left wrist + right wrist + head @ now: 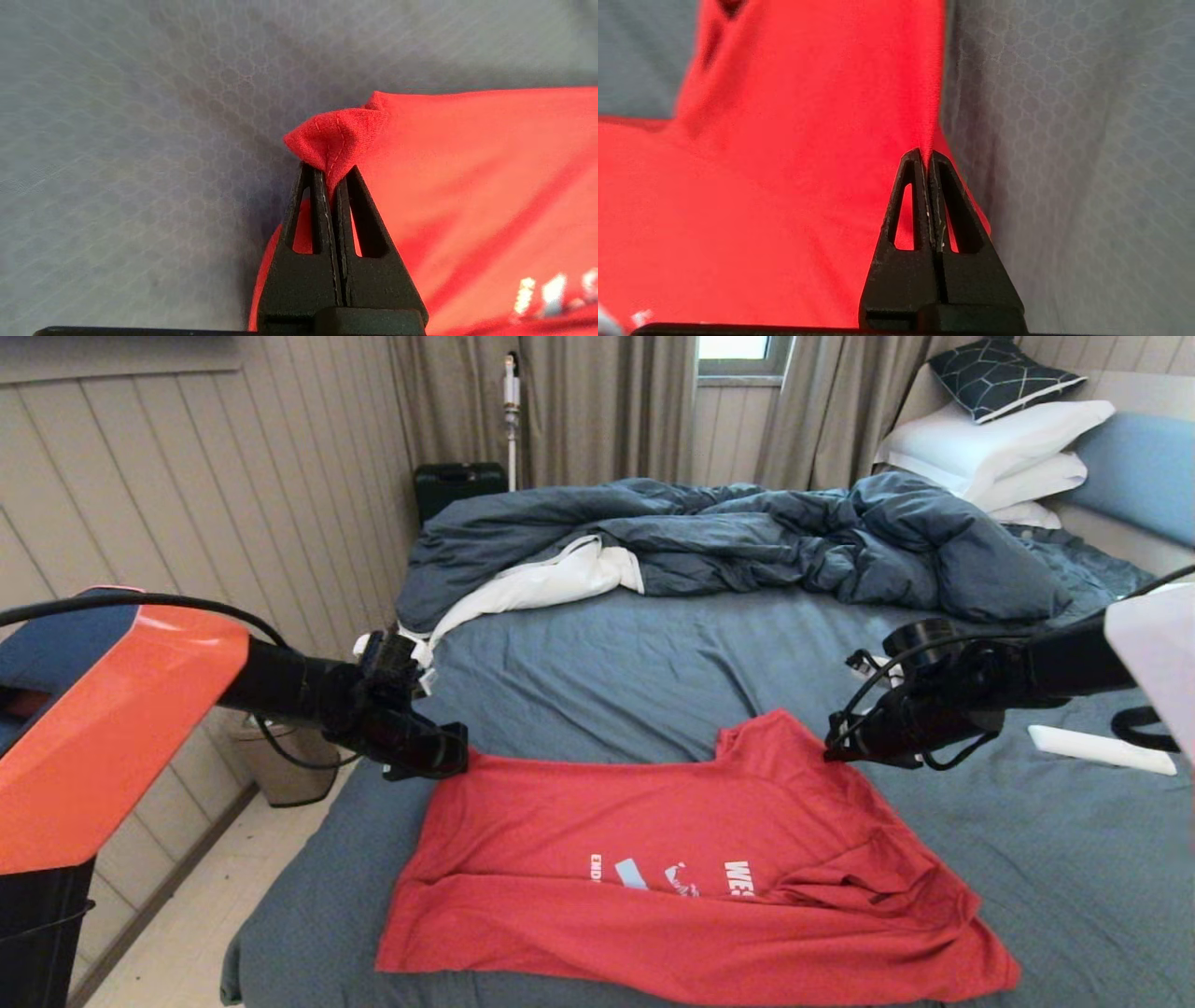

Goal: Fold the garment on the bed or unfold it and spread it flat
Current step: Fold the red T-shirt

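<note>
One red garment (pixel 672 868) on one bed (pixel 653 653). Two pincers up: the left pincer (pixel 455 753) and the right pincer (pixel 831 751). One dark blue duvet (pixel 747 537), three white pillows (pixel 990 448) stacked, one patterned cushion (pixel 999 373) on top, and one dark case (pixel 459 485) by the wall.

A rumpled dark blue duvet (pixel 747 537) with a white underside exposed at its 9 o'clock end lies across the far part of the head view, toward 12 o'clock. A black case (pixel 459 485) stands on the floor at 11 o'clock, against beige curtains (pixel 597 401), with a slim white upright appliance (pixel 511 415) just beside it. A small bin (pixel 280 761) sits at 9 o'clock by the panelled wall (pixel 187 476), and a flat white object (pixel 1102 749) lies at 3 o'clock.
</note>
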You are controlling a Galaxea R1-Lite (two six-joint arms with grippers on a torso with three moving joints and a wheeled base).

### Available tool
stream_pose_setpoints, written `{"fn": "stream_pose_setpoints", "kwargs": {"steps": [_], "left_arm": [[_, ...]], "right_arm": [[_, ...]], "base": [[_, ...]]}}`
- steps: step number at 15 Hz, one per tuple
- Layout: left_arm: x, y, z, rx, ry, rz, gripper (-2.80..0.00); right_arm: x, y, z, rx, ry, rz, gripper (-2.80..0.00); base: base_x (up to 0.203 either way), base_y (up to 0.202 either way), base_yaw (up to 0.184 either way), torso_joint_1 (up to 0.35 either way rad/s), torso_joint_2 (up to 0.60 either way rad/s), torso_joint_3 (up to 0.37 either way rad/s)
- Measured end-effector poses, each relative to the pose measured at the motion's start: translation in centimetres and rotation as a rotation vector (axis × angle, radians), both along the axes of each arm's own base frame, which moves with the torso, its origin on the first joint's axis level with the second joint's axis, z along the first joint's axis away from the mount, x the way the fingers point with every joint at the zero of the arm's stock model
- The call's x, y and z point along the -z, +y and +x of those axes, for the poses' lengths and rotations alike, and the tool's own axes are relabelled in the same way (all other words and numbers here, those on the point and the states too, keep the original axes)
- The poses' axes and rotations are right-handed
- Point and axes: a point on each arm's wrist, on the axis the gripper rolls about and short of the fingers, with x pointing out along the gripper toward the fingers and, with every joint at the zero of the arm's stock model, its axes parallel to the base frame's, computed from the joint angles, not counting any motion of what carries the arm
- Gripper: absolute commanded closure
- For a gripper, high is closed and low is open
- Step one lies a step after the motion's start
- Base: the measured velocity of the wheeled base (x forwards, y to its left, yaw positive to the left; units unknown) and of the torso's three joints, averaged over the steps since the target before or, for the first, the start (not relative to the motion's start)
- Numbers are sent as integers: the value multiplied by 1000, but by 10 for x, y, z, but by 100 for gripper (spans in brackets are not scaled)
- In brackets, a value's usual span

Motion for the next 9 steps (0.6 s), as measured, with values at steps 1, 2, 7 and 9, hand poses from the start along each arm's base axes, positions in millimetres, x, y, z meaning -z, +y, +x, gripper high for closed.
{"fn": "stream_pose_setpoints", "kwargs": {"steps": [1,2,7,9], "left_arm": [[-6,2,-2,-4,-9,-3,0],[-11,4,-4,-7,-18,-4,0],[-26,12,-27,-10,-28,-5,0],[-23,15,-41,-8,-20,-1,0]], "right_arm": [[-6,0,-4,1,-9,-1,0],[-11,0,-8,2,-16,-2,0],[-34,1,-40,2,-35,-4,0],[-37,2,-54,-2,-41,-7,0]], "base": [[0,0,0,0,0,0],[0,0,0,0,0,0],[0,0,0,0,0,0],[0,0,0,0,0,0]]}}
